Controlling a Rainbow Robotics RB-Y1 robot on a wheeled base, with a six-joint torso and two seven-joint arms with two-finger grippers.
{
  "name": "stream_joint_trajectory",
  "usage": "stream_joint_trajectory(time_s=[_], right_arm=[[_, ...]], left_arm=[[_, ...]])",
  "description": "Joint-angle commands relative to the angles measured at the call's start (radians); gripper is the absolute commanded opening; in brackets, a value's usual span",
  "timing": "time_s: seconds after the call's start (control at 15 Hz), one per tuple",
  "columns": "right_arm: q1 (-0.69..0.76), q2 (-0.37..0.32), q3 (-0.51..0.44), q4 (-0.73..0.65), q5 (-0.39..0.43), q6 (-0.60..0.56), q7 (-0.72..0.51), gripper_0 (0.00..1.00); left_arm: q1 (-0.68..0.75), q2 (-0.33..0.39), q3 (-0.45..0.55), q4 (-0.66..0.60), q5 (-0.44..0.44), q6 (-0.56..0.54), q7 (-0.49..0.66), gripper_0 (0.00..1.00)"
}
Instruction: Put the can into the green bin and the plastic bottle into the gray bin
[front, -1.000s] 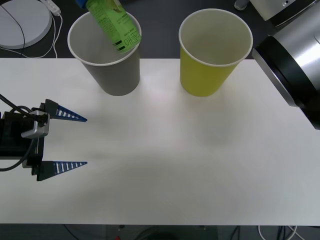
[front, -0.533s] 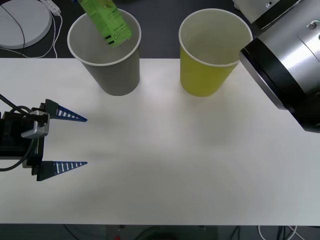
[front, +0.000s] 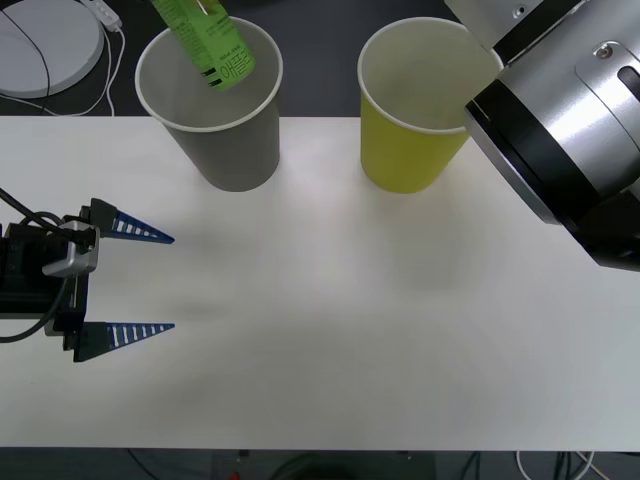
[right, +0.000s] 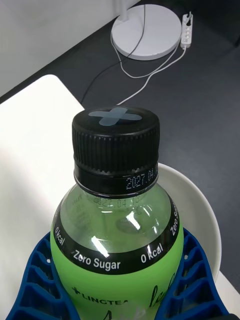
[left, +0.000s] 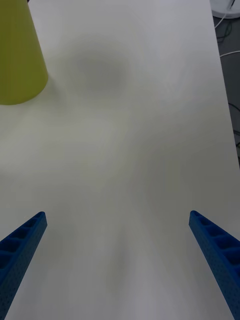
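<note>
The plastic bottle (front: 205, 40), full of green liquid, hangs tilted with its lower end just inside the mouth of the gray bin (front: 238, 150). My right gripper (right: 117, 300) is shut on the bottle's body below the black cap (right: 116, 142). The green bin (front: 412, 150) stands to the right of the gray one, and its side also shows in the left wrist view (left: 17, 60). My left gripper (front: 172, 282) rests open over the table's left part, nothing between its fingers (left: 22, 240). The can is out of view.
My right arm's big silver link (front: 560, 120) reaches over the table's right side, covering part of the green bin's rim. A white round base (front: 40, 45) with a cable lies on the dark floor beyond the table's far edge.
The bottle has shifted a little to the left over the gray bin. The silver link of my right arm has swung further in from the right. The left arm has not moved.
</note>
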Motion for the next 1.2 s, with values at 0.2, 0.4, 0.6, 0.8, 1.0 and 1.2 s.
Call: stream_joint_trajectory(time_s=[0.2,0.4,0.6,0.8,1.0,1.2], right_arm=[[0.000,-0.001,0.000,0.000,0.001,0.013,0.000,0.88],[0.000,-0.001,0.000,-0.002,0.001,0.020,0.000,1.00],[0.000,-0.001,0.000,-0.002,0.001,0.023,0.000,1.00],[0.000,-0.001,0.000,-0.002,0.005,0.023,0.000,1.00],[0.000,-0.001,0.000,0.000,0.004,0.023,0.000,1.00],[0.002,-0.004,0.000,-0.002,-0.008,0.020,0.012,1.00]], left_arm=[[0.000,0.000,0.000,0.000,0.000,0.000,0.000,1.00],[0.000,0.000,0.000,0.000,0.000,0.000,0.000,1.00],[0.000,0.000,0.000,0.000,0.000,0.000,0.000,1.00],[0.000,0.000,0.000,0.000,0.000,0.000,0.000,1.00],[0.000,0.000,0.000,0.000,0.000,0.000,0.000,1.00],[0.000,0.000,0.000,0.000,0.000,0.000,0.000,1.00]])
